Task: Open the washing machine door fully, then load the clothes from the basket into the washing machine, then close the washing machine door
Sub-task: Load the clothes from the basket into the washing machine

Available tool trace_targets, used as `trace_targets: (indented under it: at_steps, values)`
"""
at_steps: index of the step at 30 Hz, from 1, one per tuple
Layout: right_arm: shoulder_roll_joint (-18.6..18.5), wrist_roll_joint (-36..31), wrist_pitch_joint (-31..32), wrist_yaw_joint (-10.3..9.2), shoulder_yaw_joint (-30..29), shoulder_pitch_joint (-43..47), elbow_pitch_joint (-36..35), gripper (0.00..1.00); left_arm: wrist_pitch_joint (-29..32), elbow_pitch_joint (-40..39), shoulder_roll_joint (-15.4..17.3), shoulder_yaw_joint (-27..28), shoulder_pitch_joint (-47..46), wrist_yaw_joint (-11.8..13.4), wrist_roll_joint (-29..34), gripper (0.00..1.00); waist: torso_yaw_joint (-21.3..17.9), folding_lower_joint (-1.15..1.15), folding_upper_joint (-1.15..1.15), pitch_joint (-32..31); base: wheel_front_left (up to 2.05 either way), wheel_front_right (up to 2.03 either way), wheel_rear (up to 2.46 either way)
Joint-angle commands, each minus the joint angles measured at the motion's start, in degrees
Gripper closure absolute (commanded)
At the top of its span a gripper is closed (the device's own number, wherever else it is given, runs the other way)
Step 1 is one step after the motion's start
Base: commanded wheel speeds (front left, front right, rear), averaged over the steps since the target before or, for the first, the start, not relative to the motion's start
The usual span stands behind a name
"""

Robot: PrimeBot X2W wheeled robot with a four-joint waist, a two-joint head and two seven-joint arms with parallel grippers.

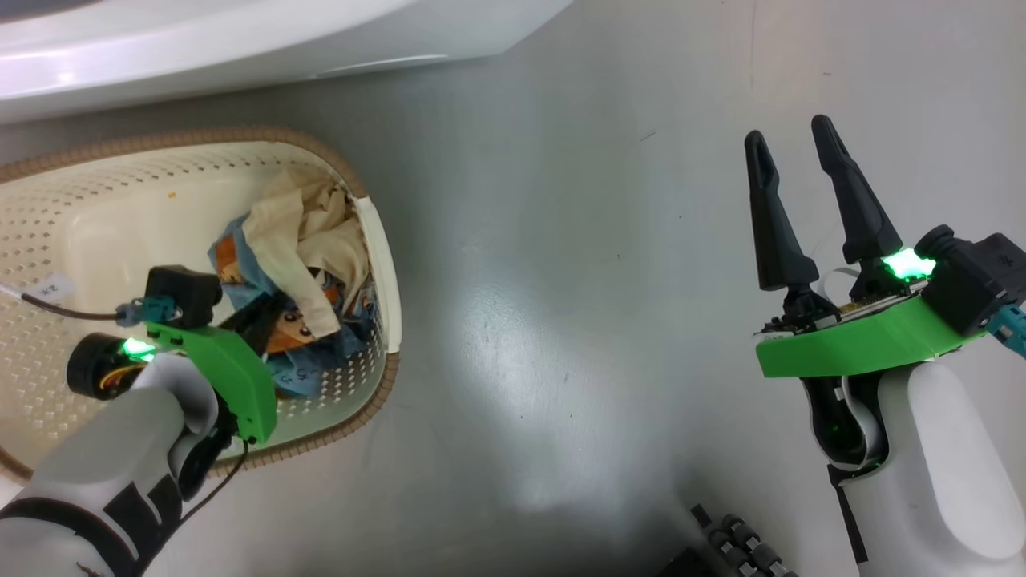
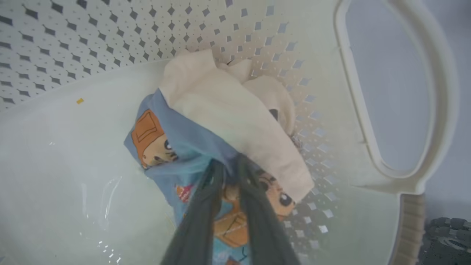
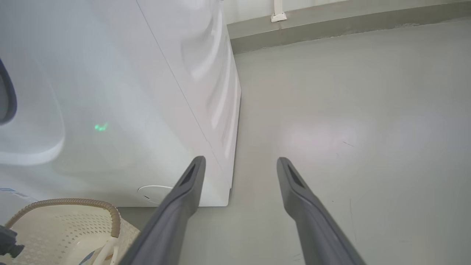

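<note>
The basket (image 1: 383,264) stands on the floor in front of the washing machine (image 1: 240,40), with the clothes (image 1: 300,232) heaped at its right end. My left gripper (image 2: 230,163) reaches down into that heap and is shut on the light blue printed garment (image 2: 180,136), which lies under a cream cloth (image 2: 228,106). My right gripper (image 1: 789,136) hovers open over bare floor, well to the right of the basket. The right wrist view shows its gripper (image 3: 241,162) open, with the washing machine (image 3: 128,92) front-left and the basket (image 3: 73,224) low left. The door is only partly in view.
Grey floor (image 1: 561,320) spreads between the basket and my right arm. A dark wheeled part of my base (image 1: 737,545) sits at the bottom edge. The machine's round cap (image 3: 154,193) is low on its front. A wall skirting (image 3: 331,29) runs behind.
</note>
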Motion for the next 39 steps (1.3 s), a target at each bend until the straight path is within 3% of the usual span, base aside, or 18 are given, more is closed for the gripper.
trace_targets:
  at_steps: [1,10,15,31,39]
  values:
    - [0.4,-0.5,-0.7,0.17,1.3,1.4,-1.3,0.0,-0.4,-0.5,1.9,0.5,-0.1,-0.1,-0.8,1.0,0.0,0.0,0.0,0.0,0.0,0.0,0.0]
    - [0.3,-0.6,-0.7,0.17,0.8,1.8,-1.0,0.0,-0.4,-1.4,1.6,-0.5,-0.4,-0.1,-3.3,1.0,0.6,0.0,0.0,-2.0,0.0,0.0,0.0]
    - [0.0,-0.6,-0.7,0.17,0.4,2.2,-0.9,0.0,-0.4,-2.3,1.2,1.6,0.4,-0.1,-4.3,1.0,1.5,0.0,0.0,-4.2,0.0,0.0,0.0]
    - [-1.3,-0.2,-0.7,0.17,-0.9,5.2,0.3,0.0,-0.4,-7.2,0.3,14.7,7.3,-0.1,2.7,1.0,4.5,0.0,0.0,-12.8,0.0,0.0,0.0]
    - [-2.2,0.2,-0.7,0.17,-1.7,8.5,1.2,0.0,-0.4,-11.4,-0.5,24.7,13.2,-0.1,10.7,1.0,6.2,0.0,0.0,-19.2,0.0,0.0,0.0]
